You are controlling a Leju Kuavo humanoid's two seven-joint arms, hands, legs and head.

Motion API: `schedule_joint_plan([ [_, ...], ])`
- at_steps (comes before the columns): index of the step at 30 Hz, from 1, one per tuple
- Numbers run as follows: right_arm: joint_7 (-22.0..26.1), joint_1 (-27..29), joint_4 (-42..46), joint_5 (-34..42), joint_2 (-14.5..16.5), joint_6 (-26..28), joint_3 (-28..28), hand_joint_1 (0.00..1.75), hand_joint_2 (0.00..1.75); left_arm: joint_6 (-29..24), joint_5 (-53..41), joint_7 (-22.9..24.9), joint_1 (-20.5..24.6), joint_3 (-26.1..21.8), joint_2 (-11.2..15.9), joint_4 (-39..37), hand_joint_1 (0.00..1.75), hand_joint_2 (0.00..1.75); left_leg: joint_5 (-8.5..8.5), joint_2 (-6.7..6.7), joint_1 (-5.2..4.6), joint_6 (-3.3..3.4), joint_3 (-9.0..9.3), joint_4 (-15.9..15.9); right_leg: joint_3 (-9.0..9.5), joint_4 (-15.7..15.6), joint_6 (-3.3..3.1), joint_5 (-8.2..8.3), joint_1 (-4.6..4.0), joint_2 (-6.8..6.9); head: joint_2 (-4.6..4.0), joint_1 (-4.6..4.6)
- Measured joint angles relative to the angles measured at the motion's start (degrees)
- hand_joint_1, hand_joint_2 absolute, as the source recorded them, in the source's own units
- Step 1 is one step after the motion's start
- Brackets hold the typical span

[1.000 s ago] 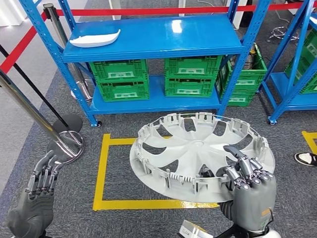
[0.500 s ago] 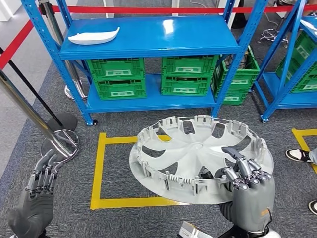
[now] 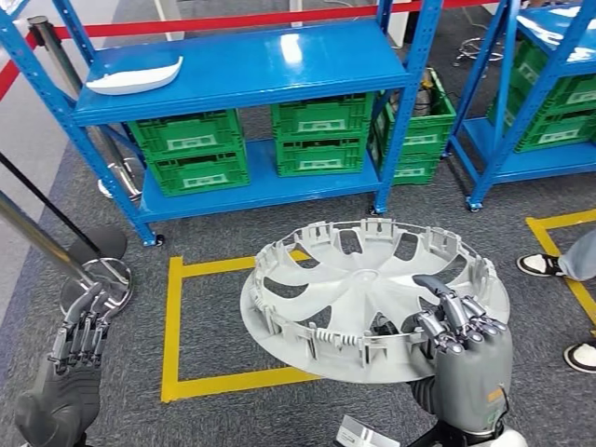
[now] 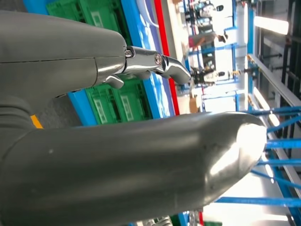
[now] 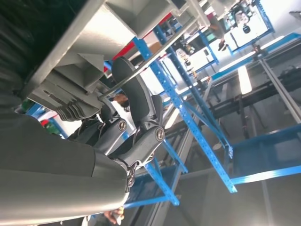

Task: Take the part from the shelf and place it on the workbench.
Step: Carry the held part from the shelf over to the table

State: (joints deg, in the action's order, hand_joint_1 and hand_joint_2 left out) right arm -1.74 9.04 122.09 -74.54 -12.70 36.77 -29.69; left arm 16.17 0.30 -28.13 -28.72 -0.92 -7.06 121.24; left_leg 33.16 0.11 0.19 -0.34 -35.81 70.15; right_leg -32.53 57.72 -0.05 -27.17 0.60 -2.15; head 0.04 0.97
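Observation:
The part is a large grey plastic wheel cover [image 3: 358,289], held nearly flat in front of me above the carpet, inner ribbed side up. My right hand [image 3: 460,358] grips its near right rim, fingers hooked over the edge. In the right wrist view those fingers [image 5: 135,108] curl against the underside of the cover's rim [image 5: 117,23]. My left hand [image 3: 70,368] hangs low at the left, holding nothing, fingers loosely extended; the left wrist view shows its grey thumb [image 4: 106,155] close up.
A blue shelf [image 3: 238,70] stands ahead with a white curved part [image 3: 133,76] on top and green crates [image 3: 190,149] below. A second blue shelf [image 3: 548,93] is at right. Yellow floor tape [image 3: 172,326], a stanchion base [image 3: 99,284] and a person's shoes [image 3: 541,265] lie nearby.
The whole scene has slid left, so the camera has turned right. The wheel cover stays in my right hand. A person's feet have come further in at the right.

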Motion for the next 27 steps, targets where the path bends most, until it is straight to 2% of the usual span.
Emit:
schedule_joint_plan([
  [2, 0.1, -0.1, 0.0, 0.1, 0.0, -0.1, 0.0, 1.75, 1.75, 0.0, -0.1, 0.0, 0.0, 0.0, 0.0, 0.0, 0.0, 0.0, -3.54, -2.11, 0.06, 0.68, 3.9, -8.1, -0.16, 0.1, 0.3, 0.18, -0.02, -1.11, 0.0, -0.02],
  [3, 0.1, -0.1, 0.0, 0.1, 0.0, -0.1, 0.0, 1.75, 1.75, 0.0, -0.1, 0.0, 0.0, 0.0, 0.0, 0.0, 0.0, 0.0, -4.32, -3.03, 0.06, 0.93, 5.16, -10.9, -0.42, 0.3, 0.57, 0.33, -0.03, -1.63, 0.0, 0.0],
  [4, 0.1, -0.2, 0.0, 0.2, 0.0, -0.2, 0.0, 1.75, 1.75, 0.0, -0.1, 0.0, 0.0, 0.0, 0.0, 0.0, 0.0, 0.0, -4.43, -3.61, 0.04, 1.1, 5.65, -12.3, -0.77, 0.3, 0.9, 0.53, 0.03, -2.13, 0.0, -0.04],
  [5, 0.1, -0.1, 0.0, 0.4, 0.0, -0.3, 0.0, 1.75, 1.75, -0.1, -0.1, 0.0, 0.0, 0.0, 0.0, 0.0, 0.0, 0.0, -4.32, -3.46, -0.02, 1.21, 5.69, -12.6, -1.09, 0.3, 1.31, 0.78, 0.08, -2.64, 0.0, -0.04],
  [6, 0.1, -0.1, 0.0, 0.5, 0.0, -0.3, 0.0, 1.75, 1.75, -0.1, -0.1, 0.0, 0.0, 0.0, 0.0, 0.0, 0.0, 0.0, -4.45, -2.94, 0.01, 1.34, 5.66, -12.8, -1.41, 0.3, 1.69, 0.97, 0.18, -3.08, 0.0, -0.03],
  [7, 0.1, 0.1, 0.0, 0.6, -0.1, -0.3, -0.1, 1.75, 1.75, -0.1, -0.1, 0.0, 0.0, 0.0, 0.0, 0.0, 0.0, 0.0, -4.68, -2.34, 0.1, 1.57, 5.66, -13.1, -1.78, 0.5, 1.97, 0.84, 0.2, -2.91, 0.0, -0.07],
  [8, 0.1, 0.1, 0.0, 0.7, -0.1, -0.3, -0.1, 1.75, 1.75, -0.1, -0.2, 0.0, 0.0, 0.1, 0.0, 0.0, 0.0, 0.0, -4.94, -1.68, 0.21, 1.85, 5.68, -13.4, -2.45, 1.5, 2.21, 0.08, 0.15, -2.14, 0.0, -0.24],
  [10, 0.2, 0.2, 0.0, 1.1, -0.3, -0.4, -0.2, 1.75, 1.75, -0.3, -0.2, 0.0, 0.0, 0.1, 0.0, 0.0, 0.0, 0.0, -5.26, -0.27, 0.3, 2.23, 5.58, -13.7, -5.21, 7.1, 2.61, -3.24, 0.08, 0.35, 0.0, -0.64],
  [12, 0.3, 0.3, 0.0, 1.4, -0.4, -0.4, -0.2, 1.75, 1.75, -0.4, -0.3, 0.0, -0.2, 0.1, 0.0, 0.0, 0.0, 0.0, -5.3, 1.14, 0.2, 2.33, 5.34, -13.6, -8.37, 14.4, 3.05, -6.46, 0.12, 1.62, 0.0, -0.84],
  [13, 0.4, 0.4, 0.0, 1.5, -0.4, -0.4, -0.2, 1.75, 1.75, -0.5, -0.4, 0.0, -0.2, 0.1, 0.0, 0.0, 0.0, 0.0, -5.3, 1.87, 0.17, 2.33, 5.28, -13.6, -8.94, 16.1, 3.2, -6.8, 0.13, 1.81, 0.0, -0.84],
  [14, 0.6, 0.6, 0.0, 1.6, -0.5, -0.4, -0.2, 1.75, 1.75, -0.5, -0.4, 0.0, -0.2, 0.1, 0.0, 0.0, 0.0, 0.0, -5.29, 2.56, 0.15, 2.32, 5.26, -13.5, -8.33, 15.5, 3.27, -6.04, 0.14, 2.02, 0.0, -0.85],
  [15, 0.6, 0.7, 0.0, 1.7, -0.5, -0.5, -0.2, 1.75, 1.75, -0.6, -0.4, 0.0, -0.2, 0.1, 0.0, 0.0, 0.0, 0.0, -5.23, 3.21, 0.15, 2.25, 5.28, -13.5, -6.52, 12.5, 3.24, -4.43, 0.13, 2.46, 0.0, -0.86],
  [16, 0.7, 0.8, 0.0, 1.7, -0.6, -0.5, -0.2, 1.75, 1.75, -0.6, -0.4, 0.0, -0.2, 0.1, 0.0, 0.0, 0.0, 0.0, -5.15, 3.83, 0.1, 2.13, 5.35, -13.4, -3.99, 8.2, 3.14, -2.75, 0.08, 3.54, 0.0, -0.86],
  [18, 0.7, 0.9, 0.1, 1.8, -0.6, -0.5, -0.2, 1.75, 1.75, -0.7, -0.4, 0.0, -0.2, 0.1, 0.0, 0.0, 0.0, 0.0, -4.94, 4.83, -0.23, 1.68, 5.41, -13.2, -0.04, 1.3, 2.49, -0.86, -0.21, 5.43, 0.0, -0.82],
  [19, 0.8, 0.9, 0.1, 1.8, -0.6, -0.5, -0.2, 1.75, 1.75, -0.7, -0.4, 0.0, -0.2, 0.1, 0.0, 0.0, 0.0, 0.0, -4.92, 5.27, -0.39, 1.42, 5.41, -13.1, 0.67, 0.0, 2.11, -0.72, -0.34, 5.84, 0.0, -0.78],
  [21, 0.8, 1.0, 0.2, 1.9, -0.7, -0.5, -0.3, 1.75, 1.75, -0.7, -0.4, 0.0, -0.2, 0.1, 0.0, 0.0, 0.0, 0.0, -4.98, 6.18, -0.47, 0.93, 5.41, -13.0, 0.48, -0.1, 1.3, -0.48, -0.45, 4.78, 0.0, -0.74],
  [22, 0.9, 1.1, 0.2, 1.9, -0.7, -0.5, -0.3, 1.75, 1.75, -0.7, -0.4, 0.0, -0.2, 0.1, 0.0, 0.0, 0.0, 0.0, -4.72, 5.97, -0.38, 0.61, 5.39, -12.8, 0.35, -0.2, 0.95, -0.3, -0.37, 4.26, 0.0, -0.73],
  [24, 1.0, 1.1, 0.2, 2.1, -0.7, -0.6, -0.3, 1.75, 1.75, -0.7, -0.5, 0.0, -0.2, 0.1, 0.0, 0.0, 0.0, 0.0, -2.51, 3.62, -0.1, 0.0, 4.35, -10.1, 0.15, -0.4, 0.2, 0.13, -0.12, 3.17, 0.0, -0.56],
  [25, 1.1, 1.1, 0.2, 2.3, -0.7, -0.6, -0.3, 1.75, 1.75, -0.7, -0.5, -0.1, -0.2, 0.1, 0.0, 0.0, 0.0, 0.0, -0.57, 2.0, 0.03, -0.22, 3.01, -6.9, 0.0, -0.4, -0.06, 0.3, -0.05, 2.63, 0.0, -0.44],
  [26, 1.3, 1.0, 0.2, 2.4, -0.7, -0.6, -0.3, 1.75, 1.75, -0.8, -0.5, -0.1, -0.3, 0.1, 0.0, 0.0, 0.0, 0.0, 1.5, 0.95, 0.09, -0.3, 1.22, -2.7, -0.19, -0.4, -0.23, 0.42, -0.05, 2.01, 0.0, -0.35],
  [27, 1.4, 1.1, 0.2, 2.6, -0.7, -0.6, -0.3, 1.75, 1.75, -0.8, -0.5, -0.1, -0.3, 0.1, 0.0, 0.0, 0.0, 0.0, 3.06, 0.52, 0.11, -0.33, -0.48, 1.1, -0.36, -0.3, -0.34, 0.52, -0.09, 1.31, 0.0, -0.33],
])
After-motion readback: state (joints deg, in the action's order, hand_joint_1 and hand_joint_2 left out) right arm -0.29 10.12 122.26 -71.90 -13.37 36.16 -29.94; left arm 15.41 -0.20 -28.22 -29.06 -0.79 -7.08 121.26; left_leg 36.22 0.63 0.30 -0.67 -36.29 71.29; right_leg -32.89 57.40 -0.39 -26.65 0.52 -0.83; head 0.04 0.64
